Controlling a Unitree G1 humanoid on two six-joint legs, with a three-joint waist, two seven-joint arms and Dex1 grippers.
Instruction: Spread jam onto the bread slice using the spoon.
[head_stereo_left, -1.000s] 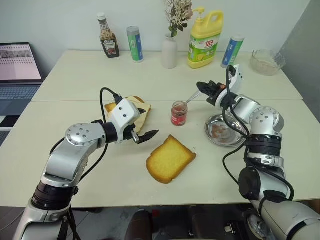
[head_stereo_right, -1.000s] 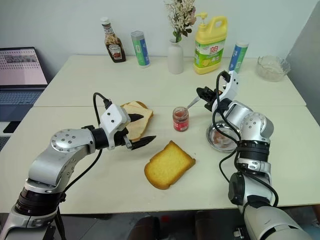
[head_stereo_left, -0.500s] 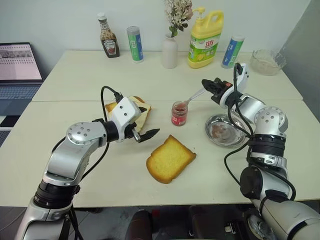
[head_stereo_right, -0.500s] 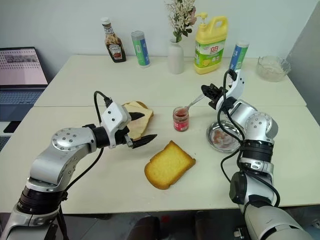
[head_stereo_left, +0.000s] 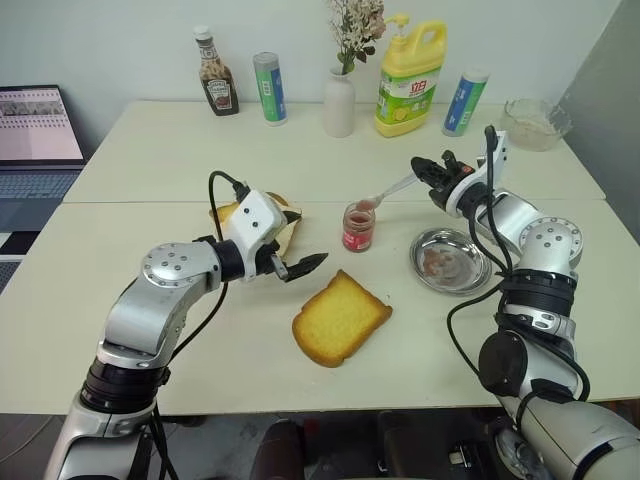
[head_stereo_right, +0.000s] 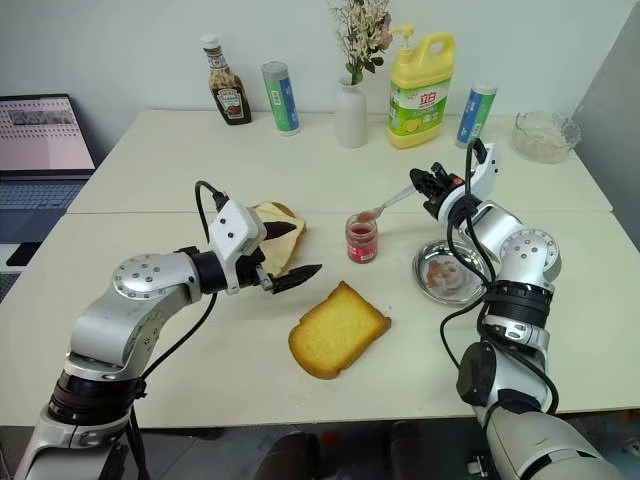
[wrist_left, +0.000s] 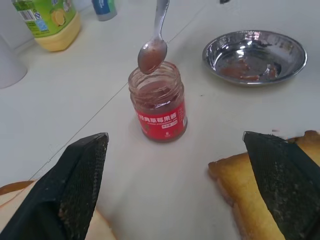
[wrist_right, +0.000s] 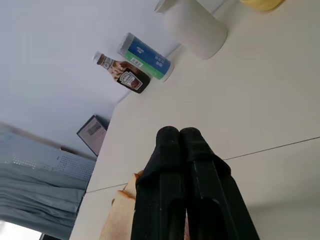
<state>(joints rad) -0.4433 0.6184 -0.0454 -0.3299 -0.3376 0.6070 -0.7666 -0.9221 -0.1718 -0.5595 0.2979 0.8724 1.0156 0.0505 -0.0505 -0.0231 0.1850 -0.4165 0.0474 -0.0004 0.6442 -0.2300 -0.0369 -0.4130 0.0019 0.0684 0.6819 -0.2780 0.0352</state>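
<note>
Two grippers are at work over the desk. The right gripper (head_stereo_left: 428, 172) has its jaws shut on the slim handle of the spoon (head_stereo_left: 385, 194), which is held out level so that its bowl hangs just above the open mouth of the jam jar (head_stereo_left: 357, 227); a small load of red jam is seen in the bowl in the left wrist view. The left gripper (head_stereo_left: 300, 266) hovers with its jaws spread wide and holding nothing, near the jar and just beside the upper left edge of the bread slice (head_stereo_left: 340, 317).

Judged from here, the load could drip or slide off on the way from jar to bread, since the spoon is pinched far out on its handle and any roll of the wrist would tip the bowl. The jar is not steadied, so a knock from the spoon could topple it. The bread lies loose too and could be pushed across the desk under the spreading stroke.

The jar stands near the middle of the desk and looks well filled with jam. The round steel dish (head_stereo_left: 452, 262), towards the right edge, carries a reddish smear. Paler slices (head_stereo_left: 285, 227) lie behind the left gripper. Bottles and a vase (head_stereo_left: 339, 103) are lined along the far edge.
</note>
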